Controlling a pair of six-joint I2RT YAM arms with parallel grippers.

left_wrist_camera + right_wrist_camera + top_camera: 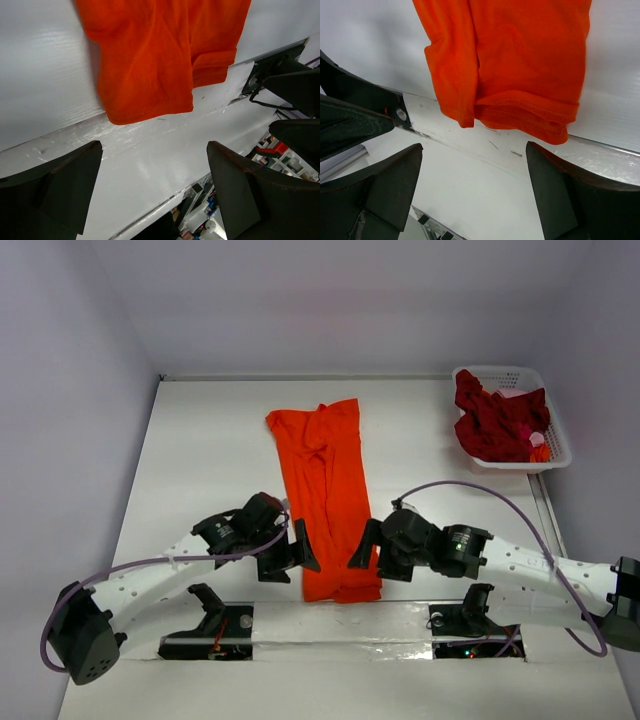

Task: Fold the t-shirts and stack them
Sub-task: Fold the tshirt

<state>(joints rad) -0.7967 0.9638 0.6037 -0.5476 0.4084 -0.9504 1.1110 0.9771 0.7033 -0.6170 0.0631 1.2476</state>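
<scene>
Lengthwise, the orange t-shirt [325, 495] lies folded into a long strip down the middle of the counter [210, 460], its hem at the near edge. Both wrist views catch only that hem end, with its stitched seam; the rest is cut off at the top of the frame. The left end effector [292, 558] sits just beside the hem on one side and the right end effector [368, 552] on the other. Each has its jaws spread wide and grips nothing. Whether the fingers touch the counter cannot be told. The dark red t-shirt [495, 425] is bunched in the white basket [555, 458] at the far right corner, too crumpled to show its shape. A small pink and orange scrap [535, 440] beside it is too small to identify.
</scene>
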